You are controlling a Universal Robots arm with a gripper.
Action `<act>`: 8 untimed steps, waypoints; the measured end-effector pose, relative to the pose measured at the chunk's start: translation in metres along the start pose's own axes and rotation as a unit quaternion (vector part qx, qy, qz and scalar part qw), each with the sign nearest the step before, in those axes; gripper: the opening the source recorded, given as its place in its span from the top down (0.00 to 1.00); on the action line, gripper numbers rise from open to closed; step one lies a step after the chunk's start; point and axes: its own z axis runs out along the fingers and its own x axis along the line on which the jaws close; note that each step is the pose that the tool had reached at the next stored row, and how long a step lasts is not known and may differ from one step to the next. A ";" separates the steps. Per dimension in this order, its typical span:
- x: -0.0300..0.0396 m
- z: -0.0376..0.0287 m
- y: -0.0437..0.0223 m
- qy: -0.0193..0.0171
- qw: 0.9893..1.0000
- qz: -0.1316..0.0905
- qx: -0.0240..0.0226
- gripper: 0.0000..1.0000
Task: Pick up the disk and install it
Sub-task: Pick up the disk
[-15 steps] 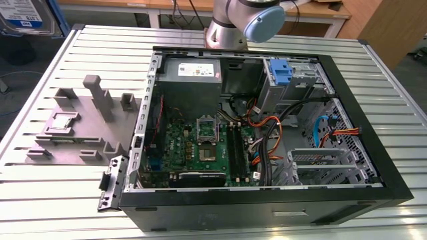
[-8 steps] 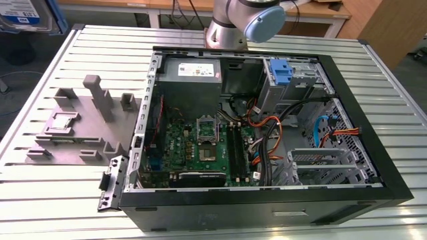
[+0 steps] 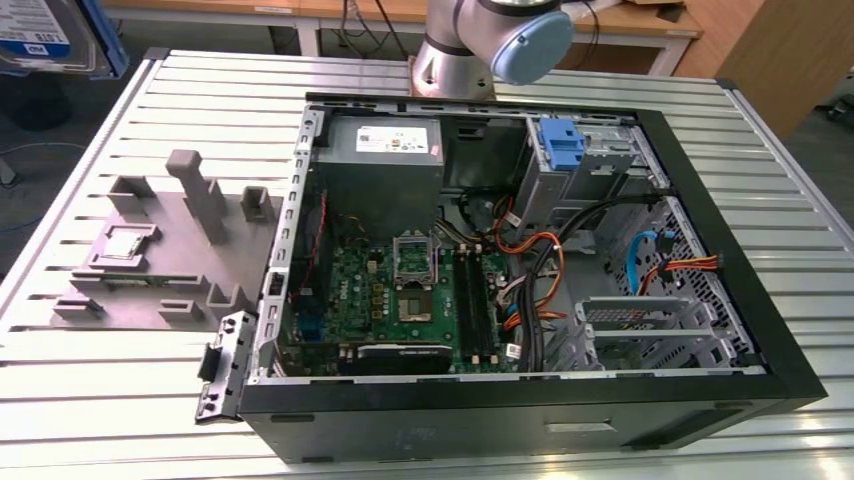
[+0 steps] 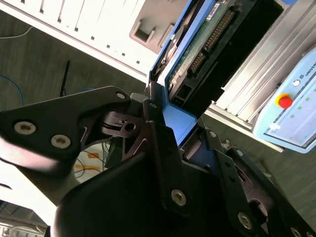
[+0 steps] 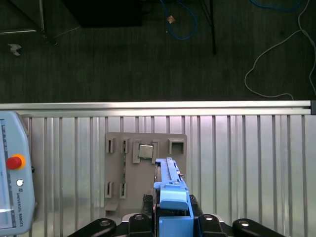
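Observation:
My gripper [image 4: 170, 118] is shut on the disk [image 4: 207, 44], clamping the blue plastic bracket at its end. In the second wrist view the disk's green circuit-board side and connector face the camera. In the first wrist view the disk [image 5: 168, 182] stands edge-on between the fingers of the gripper [image 5: 172, 219], held above the grey fixture [image 5: 118, 163] on the slatted table. At the exterior view's far upper left, the disk [image 3: 40, 35] appears with its white-and-blue label, held high off the table's corner.
An open computer case [image 3: 534, 410] lies on the slatted table [image 3: 120, 400], with a motherboard [image 3: 400, 290], cables and a drive bay holding a blue bracket [image 3: 563, 140]. The grey fixture [image 3: 147, 250] carries a small silver chip [image 3: 123, 243]. A teach pendant [image 5: 12, 182] lies on the table.

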 end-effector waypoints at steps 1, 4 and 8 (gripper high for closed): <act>0.0019 0.0000 -0.0001 0.000 1.000 0.000 0.000 0.64; 0.0067 0.0000 -0.0003 0.000 1.000 0.000 0.000 0.64; 0.0108 0.0002 -0.0012 0.000 1.000 0.000 0.000 0.64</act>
